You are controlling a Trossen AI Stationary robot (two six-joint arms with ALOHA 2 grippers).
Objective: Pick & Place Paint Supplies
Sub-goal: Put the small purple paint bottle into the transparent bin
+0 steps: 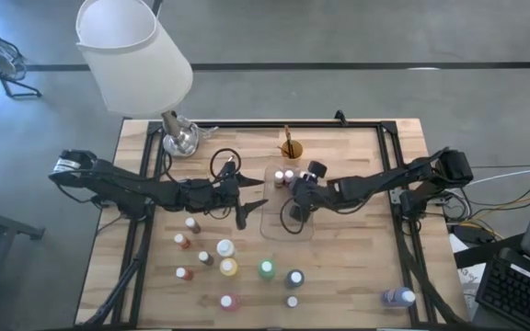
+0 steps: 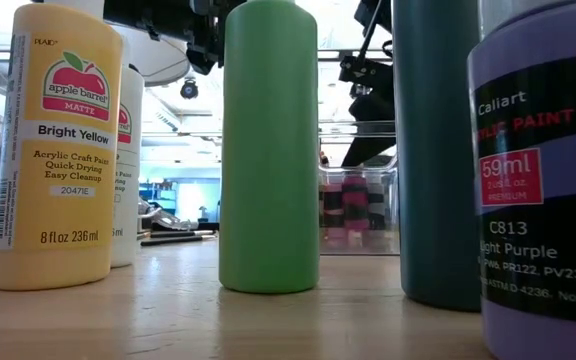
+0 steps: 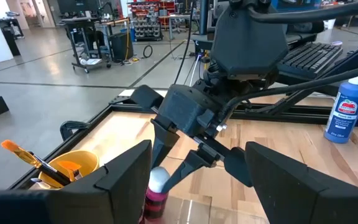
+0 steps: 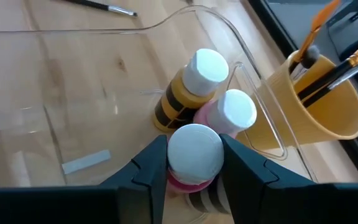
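We have the right gripper [image 4: 194, 163] clamped on a small white-capped pink paint bottle [image 4: 194, 155] inside the clear rectangular plastic tray [image 4: 55, 124], just beside three bottles already there. Releasing crookedly could topple them. Our left gripper [image 3: 194, 180] hovers open nearby, risking collision.

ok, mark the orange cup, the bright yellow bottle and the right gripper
orange cup [image 4: 319, 115], right wrist view, outer wall.
bright yellow bottle [image 2: 56, 150], low view, front label.
right gripper [image 4: 194, 163], right wrist view, between fingertips, on the white-capped pink bottle [image 4: 194, 149].
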